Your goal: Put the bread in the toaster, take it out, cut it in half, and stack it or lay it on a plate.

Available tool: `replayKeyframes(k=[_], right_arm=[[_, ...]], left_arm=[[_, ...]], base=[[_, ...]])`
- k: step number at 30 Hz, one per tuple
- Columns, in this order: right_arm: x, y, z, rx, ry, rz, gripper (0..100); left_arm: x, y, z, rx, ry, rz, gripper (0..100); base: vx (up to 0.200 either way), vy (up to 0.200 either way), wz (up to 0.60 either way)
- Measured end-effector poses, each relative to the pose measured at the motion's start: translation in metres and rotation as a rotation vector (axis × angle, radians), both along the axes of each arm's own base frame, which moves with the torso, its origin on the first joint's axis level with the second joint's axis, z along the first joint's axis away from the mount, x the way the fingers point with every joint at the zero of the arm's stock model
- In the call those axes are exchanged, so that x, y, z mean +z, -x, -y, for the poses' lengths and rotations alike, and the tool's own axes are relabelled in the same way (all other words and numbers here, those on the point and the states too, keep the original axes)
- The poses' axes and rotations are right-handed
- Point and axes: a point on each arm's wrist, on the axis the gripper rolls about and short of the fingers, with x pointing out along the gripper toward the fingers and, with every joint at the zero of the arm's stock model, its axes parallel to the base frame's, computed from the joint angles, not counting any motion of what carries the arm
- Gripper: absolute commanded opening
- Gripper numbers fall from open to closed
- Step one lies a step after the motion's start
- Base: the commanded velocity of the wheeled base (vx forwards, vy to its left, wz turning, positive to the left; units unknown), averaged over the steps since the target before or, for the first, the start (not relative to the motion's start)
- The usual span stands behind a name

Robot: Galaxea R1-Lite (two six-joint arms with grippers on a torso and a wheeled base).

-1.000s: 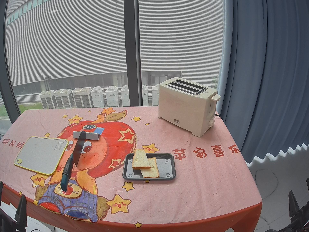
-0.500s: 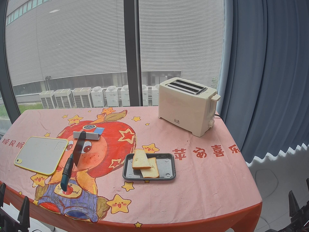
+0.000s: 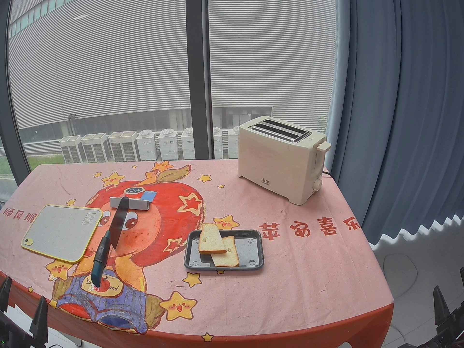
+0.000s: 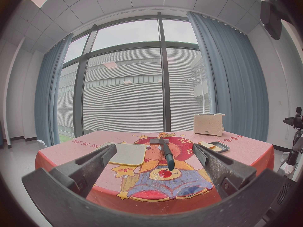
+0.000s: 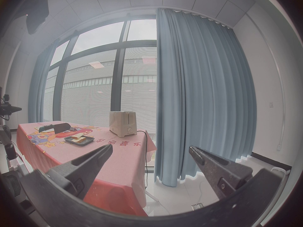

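Off the near left corner of the table (image 3: 309, 276), my left pincer (image 4: 154, 148) hangs low with its fingers spread wide. Just beyond it the cutting board (image 3: 60, 232) lies flat on the cloth. Beside the board, on the side toward my right pincer (image 5: 151, 149), lies the knife (image 3: 108, 240). Its blue handle points back at me and its dark blade reaches out to a small grey block (image 3: 128, 203), which it touches.

Farther along toward my right pincer, and a little way in from the near edge, sits the dark tray (image 3: 251, 262). The bread (image 3: 217, 245) is on it as two slices, one lying partly over the other, in the half of the tray nearer my left pincer.

My right pincer is off the table's near right corner, apart from the cloth, with its fingers also spread wide. From there the toaster (image 3: 280, 163) is ahead and over toward my left pincer, upright near the table's far right edge with its two slots facing up. It stands well apart from the tray. A blue curtain (image 3: 406, 97) hangs beyond my right pincer, close behind the toaster.
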Motion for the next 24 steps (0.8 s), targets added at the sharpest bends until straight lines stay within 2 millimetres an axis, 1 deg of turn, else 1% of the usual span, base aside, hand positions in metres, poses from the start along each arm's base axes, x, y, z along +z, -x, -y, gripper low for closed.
replayKeyframes(k=[24], right_arm=[[0.0, 0.0, 0.0, 0.0, 0.0, 0.0, 100]], left_arm=[[-0.0091, -0.0028, -0.0001, -0.004, 0.002, -0.034, 100]], base=[[0.0, 0.0, 0.0]])
